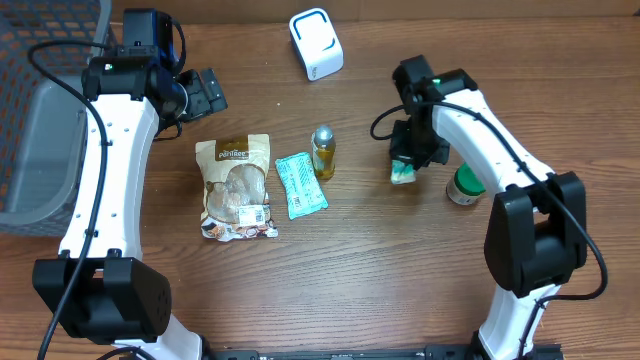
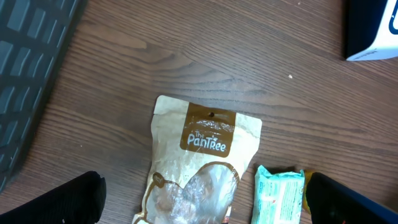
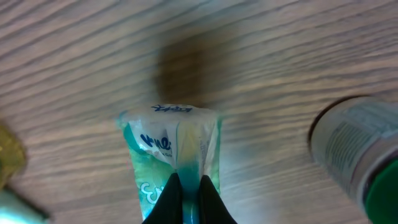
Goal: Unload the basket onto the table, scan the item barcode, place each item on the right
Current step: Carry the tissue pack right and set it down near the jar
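Fingers [image 2: 73, 200] of the left gripper [image 1: 204, 92] stand spread wide with nothing between them. They hang over the table [image 1: 350, 270], near the top edge of the pouch [image 1: 237, 187]. A grey basket [image 1: 40, 150] sits to their left, at the table's edge.

The tan pouch lies flat, label up. A teal packet [image 1: 300, 185] lies flat just beside it on the right. Next comes a small bottle [image 1: 323, 152] of golden liquid with a silver cap. It is close to the packet's upper corner, but whether the two touch cannot be told. The white scanner [image 1: 316, 43] sits at the far side of the table, between the two arms and well apart from both grippers.

Further right, the right gripper [image 3: 186, 194] has its fingers pressed together, pinching one end of a small teal-and-white sachet [image 3: 171, 146]. The sachet reaches out from the fingertips over the wood; whether it touches the table cannot be told. A green-capped jar [image 1: 465, 185] stands near the sachet on its right, apart from it.
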{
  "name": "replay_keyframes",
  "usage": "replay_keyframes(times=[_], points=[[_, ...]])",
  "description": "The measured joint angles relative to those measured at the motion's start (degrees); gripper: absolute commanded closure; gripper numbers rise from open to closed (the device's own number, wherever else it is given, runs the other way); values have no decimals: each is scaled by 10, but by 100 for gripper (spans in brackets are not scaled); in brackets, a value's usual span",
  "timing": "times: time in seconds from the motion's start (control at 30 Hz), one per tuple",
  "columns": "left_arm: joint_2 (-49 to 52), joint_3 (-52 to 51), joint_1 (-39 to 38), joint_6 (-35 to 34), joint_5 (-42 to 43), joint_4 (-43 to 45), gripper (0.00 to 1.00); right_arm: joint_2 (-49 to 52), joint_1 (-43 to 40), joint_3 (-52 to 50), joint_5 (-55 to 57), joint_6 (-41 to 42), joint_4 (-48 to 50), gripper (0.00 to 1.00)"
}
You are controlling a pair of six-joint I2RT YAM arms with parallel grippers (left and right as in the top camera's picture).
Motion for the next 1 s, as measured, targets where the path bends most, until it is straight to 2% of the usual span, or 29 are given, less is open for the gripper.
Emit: replay_keyframes(times=[0.27, 0.43, 0.5, 0.57, 0.87, 1.0], points=[[0, 0, 0, 0, 0, 0, 0, 0, -17, -35, 5, 4, 35, 88], [0, 0, 0, 0, 0, 0, 0, 0, -17, -39, 21, 7, 35, 66], [0, 0, 0, 0, 0, 0, 0, 0, -17, -39, 25, 7, 37, 60], [0, 0, 0, 0, 0, 0, 0, 0, -17, -39, 28, 9, 36, 49], [0, 0, 0, 0, 0, 0, 0, 0, -16, -39, -4, 6, 38, 46], [0, 0, 0, 0, 0, 0, 0, 0, -12, -39, -56, 3, 40, 53]])
